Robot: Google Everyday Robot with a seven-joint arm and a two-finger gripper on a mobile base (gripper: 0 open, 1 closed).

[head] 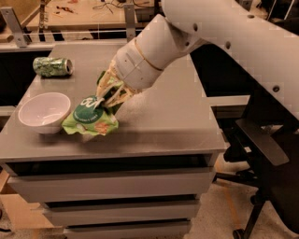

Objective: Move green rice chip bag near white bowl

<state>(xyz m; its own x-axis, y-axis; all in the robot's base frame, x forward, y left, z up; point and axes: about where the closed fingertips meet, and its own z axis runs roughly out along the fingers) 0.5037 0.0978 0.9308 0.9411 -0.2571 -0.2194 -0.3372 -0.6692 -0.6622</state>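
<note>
The green rice chip bag (pixel 89 117), crumpled bright green with a dark round logo, hangs just above the grey table top (pixel 159 116) just right of the white bowl (pixel 44 111), nearly touching its rim. My gripper (pixel 108 94) reaches down from the white arm and is shut on the bag's upper right end. The bowl stands upright near the table's front left corner.
A green soda can (pixel 53 66) lies on its side at the table's back left. Drawers sit under the table top. A black office chair (pixel 266 154) stands to the right of the table. A wooden desk (pixel 84 11) is behind.
</note>
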